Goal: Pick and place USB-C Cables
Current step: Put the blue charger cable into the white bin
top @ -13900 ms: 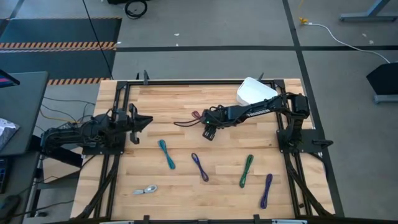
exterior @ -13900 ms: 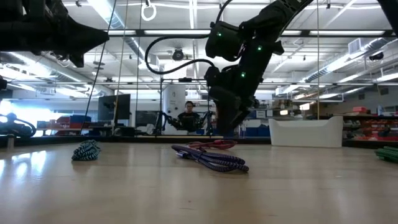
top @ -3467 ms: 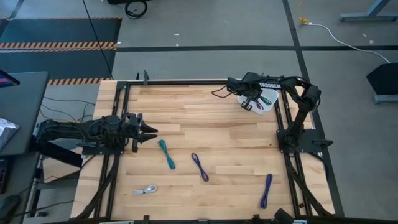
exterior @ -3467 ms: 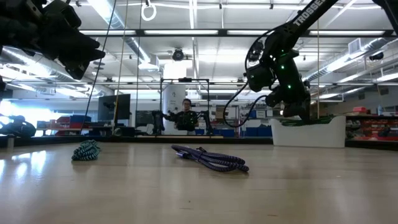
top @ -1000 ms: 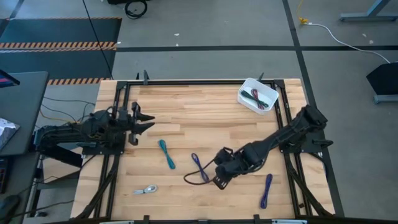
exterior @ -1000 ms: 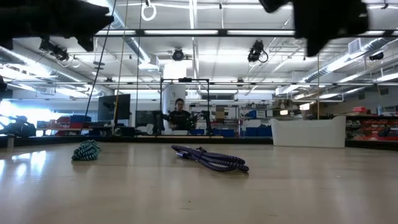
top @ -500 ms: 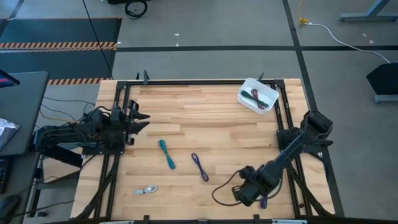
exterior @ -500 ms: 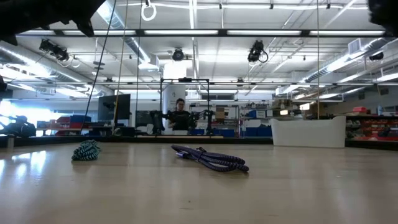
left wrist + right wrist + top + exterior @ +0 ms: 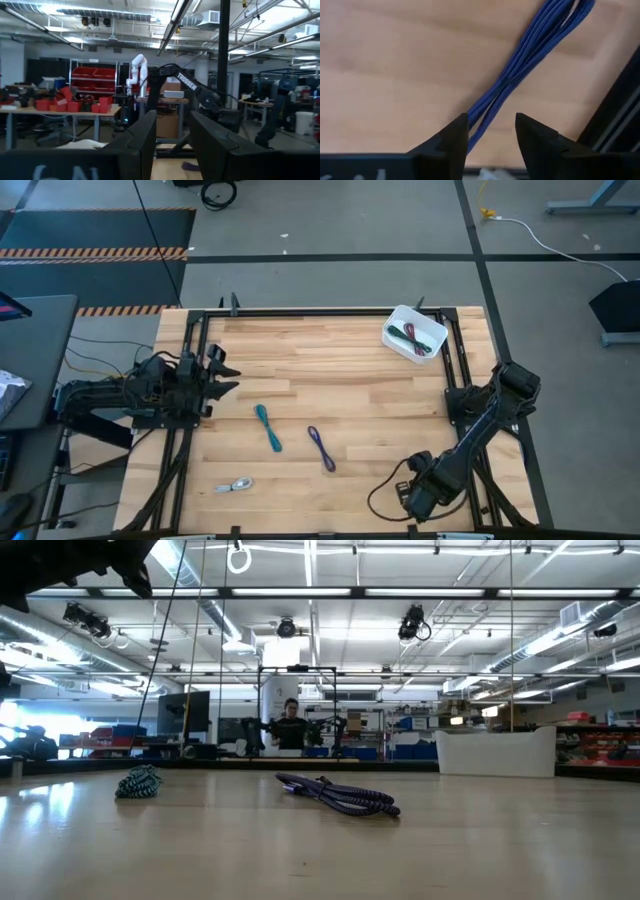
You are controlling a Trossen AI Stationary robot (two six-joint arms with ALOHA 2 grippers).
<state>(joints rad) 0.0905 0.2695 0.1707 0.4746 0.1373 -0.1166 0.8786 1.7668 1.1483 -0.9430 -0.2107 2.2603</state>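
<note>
My right gripper [image 9: 412, 502] hangs open at the table's near right corner, pointing down. In the right wrist view its open fingers [image 9: 491, 120] stand on either side of a purple cable bundle [image 9: 530, 45] that lies flat on the wood; the arm hides this cable in the high view. A teal cable [image 9: 267, 427], another purple cable [image 9: 320, 448] and a silver-white cable [image 9: 235, 485] lie flat on the table. A green and a dark red cable lie in the white tray [image 9: 432, 348]. My left gripper [image 9: 222, 370] waits open at the left edge.
The white tray [image 9: 495, 752] sits at the far right corner. Black frame rails [image 9: 463, 370] run along the table's sides, one right beside my right gripper [image 9: 620, 100]. In the low view the teal cable [image 9: 138, 781] and the purple cable [image 9: 335, 793] lie mid-table. A person sits in the room behind.
My right gripper has swung from beside the middle purple cable toward the table's near right corner and out of the low view. It now stands over the second purple cable. The green and dark red cables have moved from the table into the white tray.
</note>
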